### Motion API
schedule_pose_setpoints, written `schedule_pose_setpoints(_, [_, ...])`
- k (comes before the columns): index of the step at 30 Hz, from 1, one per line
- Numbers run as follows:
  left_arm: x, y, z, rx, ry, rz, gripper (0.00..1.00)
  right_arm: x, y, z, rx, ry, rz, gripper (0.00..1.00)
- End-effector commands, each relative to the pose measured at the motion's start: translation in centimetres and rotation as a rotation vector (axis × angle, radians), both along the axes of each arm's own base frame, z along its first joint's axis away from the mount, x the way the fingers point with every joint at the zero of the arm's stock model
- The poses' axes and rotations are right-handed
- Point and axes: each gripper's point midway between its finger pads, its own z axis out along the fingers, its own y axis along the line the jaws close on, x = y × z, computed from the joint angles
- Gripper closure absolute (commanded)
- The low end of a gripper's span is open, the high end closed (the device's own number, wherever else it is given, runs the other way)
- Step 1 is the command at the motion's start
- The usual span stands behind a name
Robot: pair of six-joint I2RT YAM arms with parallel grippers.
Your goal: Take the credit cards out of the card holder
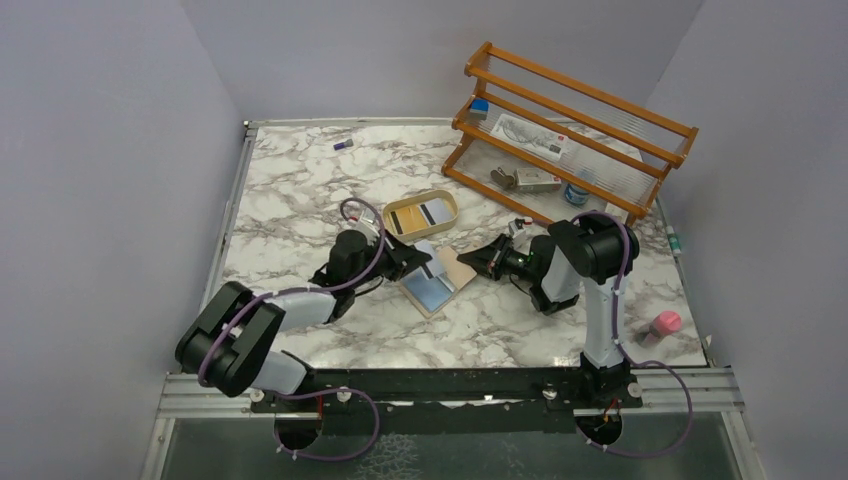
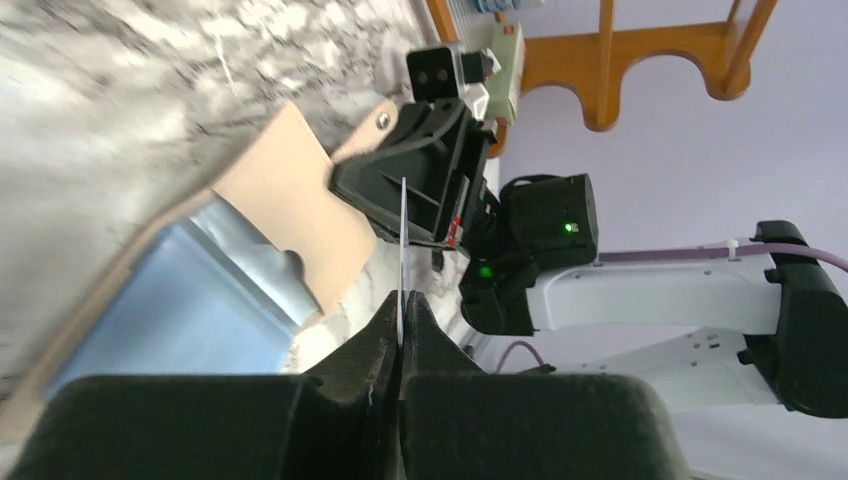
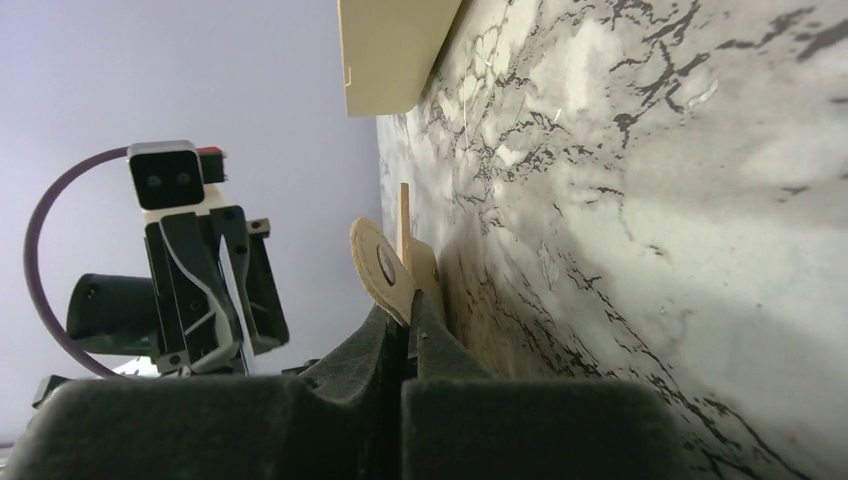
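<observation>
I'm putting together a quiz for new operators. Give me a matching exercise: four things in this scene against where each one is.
Things:
1. thin whitish plastic card
2. pale blue inner pocket
3. round snap tab of the beige leather-like folding wallet
4. small pink bottle

Places:
A. alone by the marble table's right edge
B. pinched in the left gripper
C. in the open wallet
D. pinched in the right gripper

Pairs: 1-B, 2-C, 3-D, 4-A

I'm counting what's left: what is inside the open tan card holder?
A pale blue inner pocket is in one half of the flat tan leather card holder. The other half shows only its tan cover; anything tucked under it is hidden.
</observation>
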Motion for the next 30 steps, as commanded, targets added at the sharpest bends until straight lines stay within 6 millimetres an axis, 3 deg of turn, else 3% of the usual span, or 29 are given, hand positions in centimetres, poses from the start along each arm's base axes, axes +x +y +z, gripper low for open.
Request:
schedule_pose_setpoints(1, [0.6, 2.7, -1.2, 0.161, -0.012, -0.018, 1.00, 0.5, -0.8, 2.1, 0.035, -0.207, -0.026, 0.99])
schedule_pose_setpoints(6, [5.0, 3.9, -0.3, 0.171, -0.063, -0.036, 1.00, 0.5, -0.7, 2.2, 0.041, -0.209, -0.016, 0.99])
schedule_pose_setpoints(11, [10.1, 2.6, 1.4, 0.163, -0.176, -0.145, 1.00, 0.3, -0.7, 2.4, 0.043, -0.215, -0.007, 0.99])
schedule_pose_setpoints(17, [14.2, 1.7, 2.0, 0.192, -0.230, -0.145, 1.00, 0.3, -0.8, 2.4, 0.045, -0.212, -0.006, 0.99])
schedule_pose_setpoints(21, [15.5, 0.9, 0.6, 0.198, -0.209, -0.183, 1.00, 0.3, -0.8, 2.3, 0.045, -0.208, -0.002, 0.99])
schedule_pose_setpoints(30, [17.1, 1.2, -2.6, 0.267, -0.171, -0.161, 1.00, 0.0, -0.9, 1.9, 0.039, -0.204, 0.012, 0.99])
